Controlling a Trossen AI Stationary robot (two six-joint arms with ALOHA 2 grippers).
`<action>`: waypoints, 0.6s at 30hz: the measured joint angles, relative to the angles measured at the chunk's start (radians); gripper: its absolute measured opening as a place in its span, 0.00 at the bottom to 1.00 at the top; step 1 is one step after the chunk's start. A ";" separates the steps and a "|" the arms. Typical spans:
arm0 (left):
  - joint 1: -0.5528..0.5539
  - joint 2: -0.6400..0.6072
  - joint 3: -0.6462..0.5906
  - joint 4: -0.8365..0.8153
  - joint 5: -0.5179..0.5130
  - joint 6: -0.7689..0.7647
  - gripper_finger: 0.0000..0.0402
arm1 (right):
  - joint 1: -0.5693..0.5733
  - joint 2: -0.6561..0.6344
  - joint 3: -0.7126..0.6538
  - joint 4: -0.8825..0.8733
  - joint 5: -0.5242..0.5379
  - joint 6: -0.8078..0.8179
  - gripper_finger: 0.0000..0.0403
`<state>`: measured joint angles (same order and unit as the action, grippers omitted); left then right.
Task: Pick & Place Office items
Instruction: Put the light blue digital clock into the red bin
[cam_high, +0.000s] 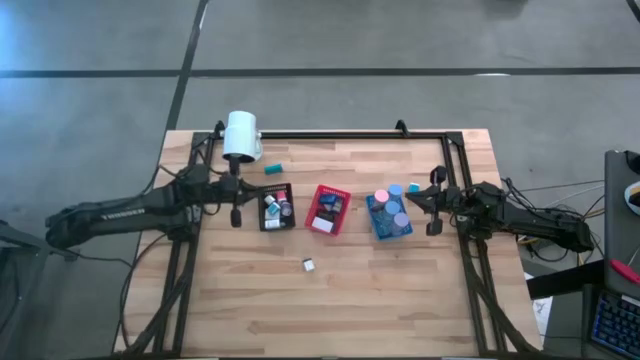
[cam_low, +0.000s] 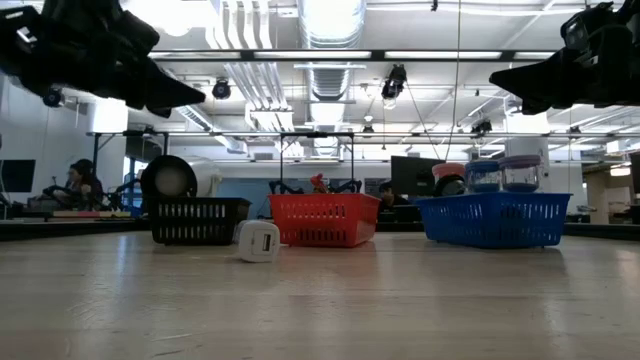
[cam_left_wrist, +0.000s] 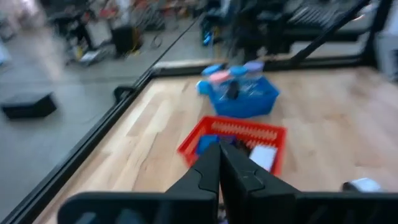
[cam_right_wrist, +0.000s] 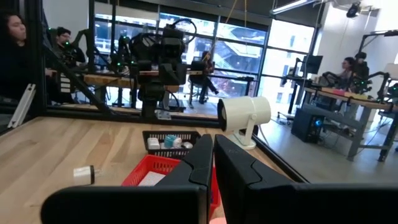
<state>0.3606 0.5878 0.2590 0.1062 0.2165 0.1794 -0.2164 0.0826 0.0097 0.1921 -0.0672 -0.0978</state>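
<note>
— Trays first: where do they sit?
— Black tray (cam_high: 276, 209), red tray (cam_high: 328, 209) and blue tray (cam_high: 389, 216) line up left to right across the table (cam_high: 400, 300), each holding office items.
— Anything loose?
— One small white block (cam_high: 309, 264) lies on the table nearer than the trays; a teal bit (cam_high: 271, 168) lies beyond the black tray.
— And the arms?
— Left end effector (cam_high: 236, 214) hangs left of the black tray, fingers closed and empty. Right end effector (cam_high: 433, 226) hangs right of the blue tray, likewise closed.

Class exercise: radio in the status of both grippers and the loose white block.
Left gripper shut, by black tray. Right gripper shut, beside blue tray. White block loose on table, nothing blocking it.
</note>
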 joint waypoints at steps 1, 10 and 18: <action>0.005 -0.004 -0.017 0.032 0.034 0.002 0.02 | 0.000 0.000 0.000 0.000 0.000 0.000 0.03; 0.052 -0.047 -0.149 0.172 0.126 -0.013 0.03 | 0.000 0.000 0.000 0.002 0.019 0.014 0.03; 0.086 -0.105 -0.239 0.232 0.133 -0.061 0.01 | 0.000 0.000 0.000 0.001 0.019 0.011 0.03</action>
<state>0.4465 0.4832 0.0205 0.3381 0.3492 0.1181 -0.2162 0.0822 0.0097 0.1930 -0.0483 -0.0865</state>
